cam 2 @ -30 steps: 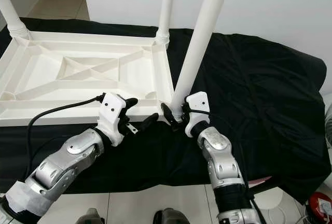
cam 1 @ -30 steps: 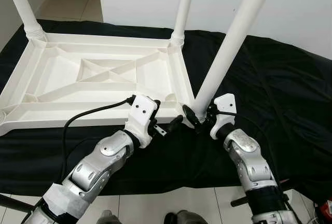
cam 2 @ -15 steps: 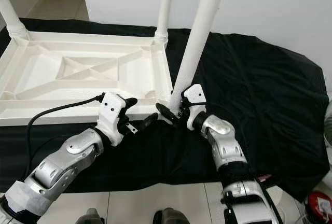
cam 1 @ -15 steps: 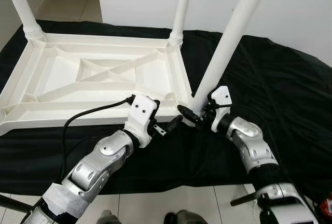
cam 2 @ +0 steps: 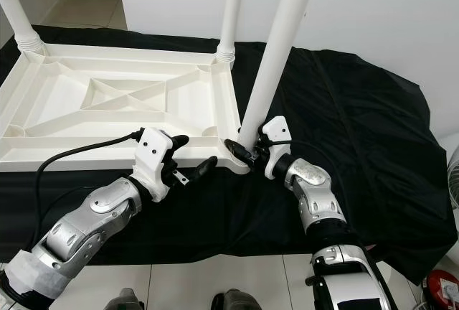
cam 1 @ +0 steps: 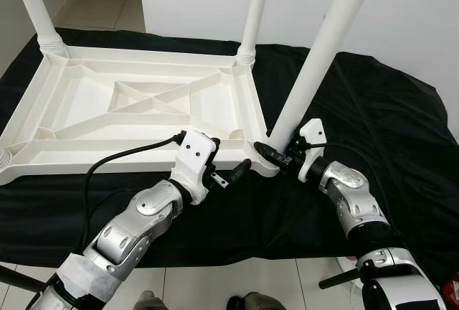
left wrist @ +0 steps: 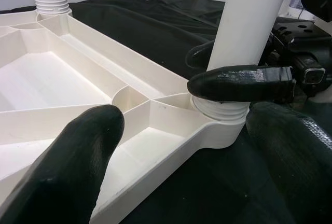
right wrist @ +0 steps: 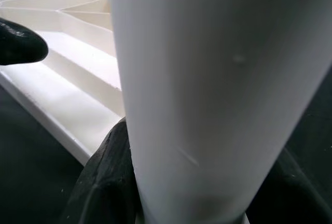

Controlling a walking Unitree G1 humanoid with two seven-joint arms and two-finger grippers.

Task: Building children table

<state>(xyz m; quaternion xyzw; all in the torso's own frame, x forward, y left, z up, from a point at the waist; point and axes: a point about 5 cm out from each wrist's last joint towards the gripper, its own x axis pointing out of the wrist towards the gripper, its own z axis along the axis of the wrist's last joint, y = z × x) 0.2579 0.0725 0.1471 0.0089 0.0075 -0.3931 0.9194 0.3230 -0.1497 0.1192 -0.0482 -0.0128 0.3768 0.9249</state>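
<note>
The right gripper (cam 1: 274, 155) was clenched around the foot of the white leg (cam 1: 320, 53), seated in the corner socket of the upturned table top (cam 1: 93, 120) directly under its fingers. The left gripper (cam 1: 228, 168), fingers spread and grasping nothing, straddled the frame rim just beside that socket. Judging from the leg's slight lean, a skewed turn could have cross-threaded it or slid the unclamped top across the black cloth (cam 1: 373, 116).

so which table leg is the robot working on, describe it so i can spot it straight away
Find the white table top lying upside down on the black cloth, with white legs standing up from its corners. The one you want is the leg at the near corner on the robot's right. Unlike the others, it has the right gripper closed around its base, and the left gripper sits open beside that corner.
</note>
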